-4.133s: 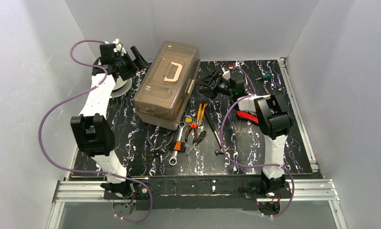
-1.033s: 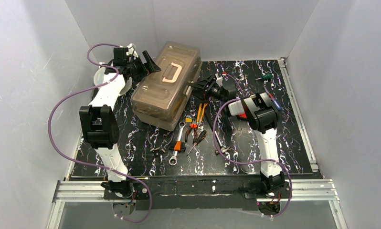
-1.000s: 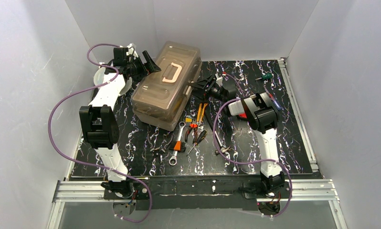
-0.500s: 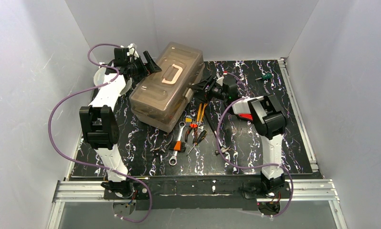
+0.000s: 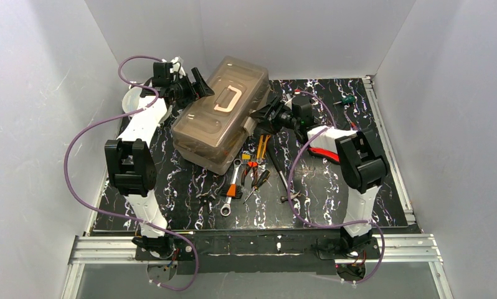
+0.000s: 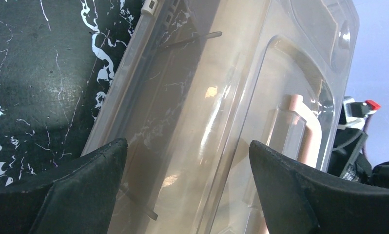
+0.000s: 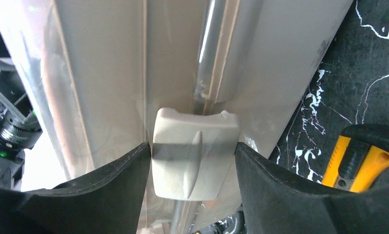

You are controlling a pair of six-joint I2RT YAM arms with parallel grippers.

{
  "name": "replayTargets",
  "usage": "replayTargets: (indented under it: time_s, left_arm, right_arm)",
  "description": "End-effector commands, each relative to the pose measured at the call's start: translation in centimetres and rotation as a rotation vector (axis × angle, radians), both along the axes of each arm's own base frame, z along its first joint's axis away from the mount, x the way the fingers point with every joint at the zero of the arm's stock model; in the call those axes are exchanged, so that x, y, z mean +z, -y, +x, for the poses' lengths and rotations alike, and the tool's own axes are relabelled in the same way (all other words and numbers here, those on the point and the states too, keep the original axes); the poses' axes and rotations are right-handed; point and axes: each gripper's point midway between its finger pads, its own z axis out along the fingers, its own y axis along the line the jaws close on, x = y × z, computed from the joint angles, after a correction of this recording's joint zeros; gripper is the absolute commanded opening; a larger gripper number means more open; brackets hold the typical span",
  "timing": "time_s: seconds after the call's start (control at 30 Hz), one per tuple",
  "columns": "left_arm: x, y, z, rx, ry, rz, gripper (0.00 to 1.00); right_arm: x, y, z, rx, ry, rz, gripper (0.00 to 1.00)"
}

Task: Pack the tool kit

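The tan toolbox point(image 5: 218, 118) with smoky lid and cream handle point(image 5: 227, 99) stands closed at the back middle of the mat. My left gripper point(image 5: 199, 84) is open and hovers over the lid's left edge; in the left wrist view point(image 6: 187, 195) its fingers point(image 6: 61, 195) straddle the lid beside the handle point(image 6: 304, 129). My right gripper point(image 5: 263, 115) is at the box's right side, its fingers point(image 7: 109, 190) pressed on both sides of the cream latch point(image 7: 195, 153). A wrench point(image 5: 231, 187), orange pliers point(image 5: 261, 148) and a red knife point(image 5: 324, 152) lie loose on the mat.
A round grey-white spool point(image 5: 134, 103) sits behind the left arm. A green-handled screwdriver point(image 5: 345, 99) lies at the back right. A yellow utility knife point(image 7: 363, 156) lies beside the box. More small tools are scattered in front of the box. White walls close in three sides.
My right gripper has stayed at the box's side latch and narrowed on it. The left gripper has edged right over the lid. The toolbox has turned slightly.
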Motion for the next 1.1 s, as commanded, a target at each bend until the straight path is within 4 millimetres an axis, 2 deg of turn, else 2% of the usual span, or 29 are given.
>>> replayTargets:
  time_s: [0.0, 0.13, 0.27, 0.4, 0.53, 0.7, 0.9, 1.07]
  left_arm:
    - [1.8, 1.3, -2.7, -0.054, -0.016, 0.027, 0.94]
    - [2.3, 1.4, -3.0, -0.057, -0.007, 0.029, 0.94]
    - [2.8, 1.3, -3.3, -0.053, 0.004, 0.038, 0.94]
    - [3.1, 1.2, -3.7, -0.051, 0.011, 0.044, 0.94]
    - [3.1, 1.2, -3.9, -0.05, 0.008, 0.042, 0.94]
    - [2.6, 1.6, -4.2, -0.061, -0.009, 0.027, 0.94]
    - [2.5, 2.2, -4.5, -0.07, -0.018, 0.018, 0.94]
    - [2.7, 2.5, -4.7, -0.078, -0.015, 0.011, 0.94]
  right_arm:
    - [6.1, 0.8, -0.1, 0.01, 0.212, 0.065, 0.75]
    - [6.5, 1.3, -0.4, 0.013, 0.222, 0.083, 0.78]
    - [6.0, 1.9, -0.6, 0.005, 0.199, 0.054, 0.77]
    - [4.7, 2.3, -0.7, -0.005, 0.146, 0.026, 0.75]
    - [3.0, 2.4, -0.8, -0.019, 0.096, 0.027, 0.81]
    - [2.4, 1.2, -0.5, 0.015, 0.099, 0.11, 0.84]
    - [2.4, -1.4, -0.2, 0.059, 0.091, 0.122, 0.87]
    - [4.5, -3.0, -0.2, 0.094, 0.121, 0.197, 0.87]
